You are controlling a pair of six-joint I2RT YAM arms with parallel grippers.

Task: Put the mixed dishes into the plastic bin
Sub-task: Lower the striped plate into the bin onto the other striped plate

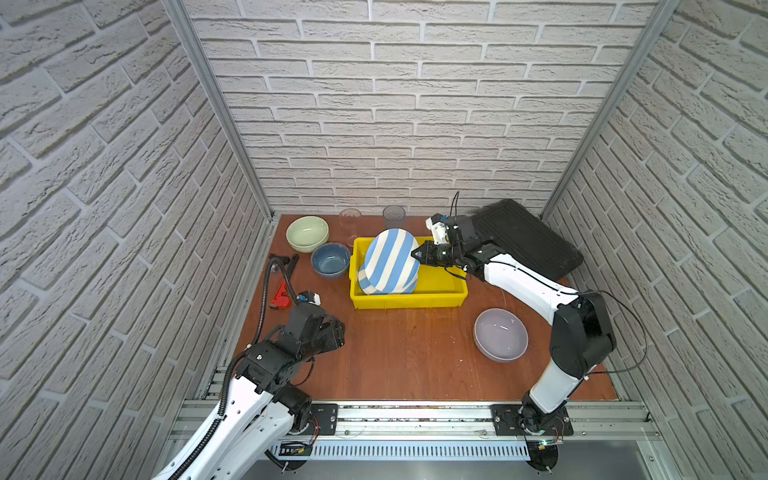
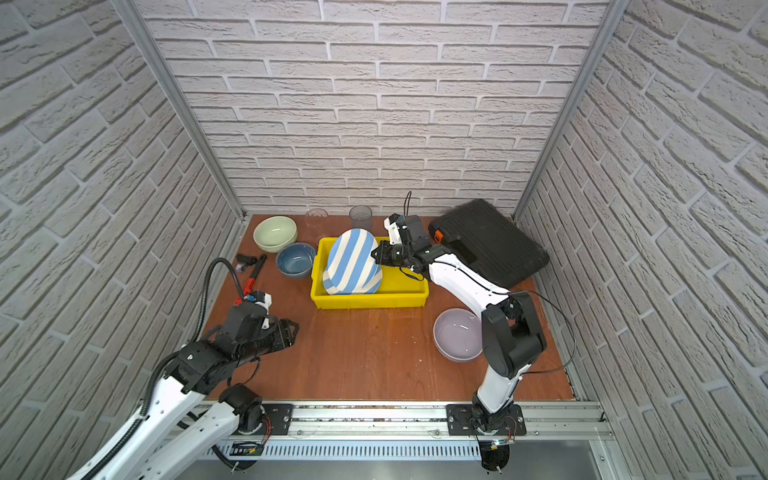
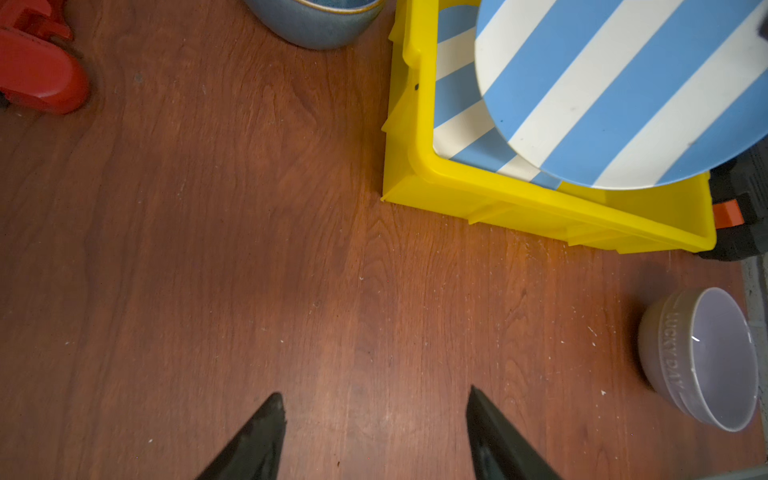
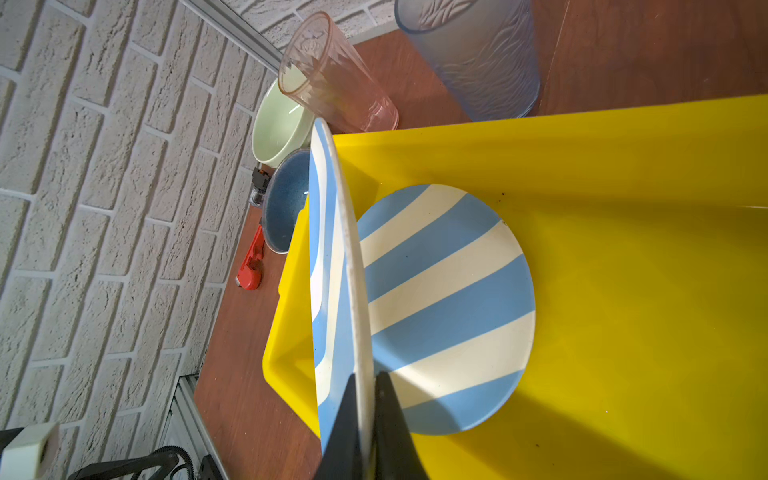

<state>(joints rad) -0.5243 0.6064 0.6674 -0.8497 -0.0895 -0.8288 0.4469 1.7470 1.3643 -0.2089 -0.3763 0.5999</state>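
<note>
A blue-and-white striped plate (image 1: 392, 257) (image 2: 353, 259) was held by the right gripper (image 1: 415, 253) (image 4: 365, 386), whose jaws were clamped narrowly on the plate's right-hand rim. The plate was tilted steeply over the left part of the yellow bin (image 1: 407, 300) (image 2: 370, 301). A striped face was turned up and toward the left arm's side, and the plate was seen nearly edge-on in the right wrist view. In both top views it appeared as an oval, its long axis running from the back wall of the bin toward the front wall, with the stripes slanting across it. A second striped plate (image 4: 449, 307) (image 3: 461, 112) was seen lying flat on the bin floor beneath it; whether the two plates touched could not be told. The left gripper (image 3: 376, 399) (image 2: 293, 330) was held low over the bare table (image 1: 395, 361), well apart from the bin, its jaws spread wide and nothing between them. A green bowl (image 1: 307, 232) and a blue bowl (image 1: 331, 259) were set just left of the bin. Two tumblers (image 1: 350, 220) (image 1: 393, 217) were stood upright behind it, and a lavender bowl (image 1: 500, 334) was placed in front of it to the right. A black case (image 1: 528, 241) was seen at the back right, and a red wrench (image 1: 280, 297) at the table's left edge.
</note>
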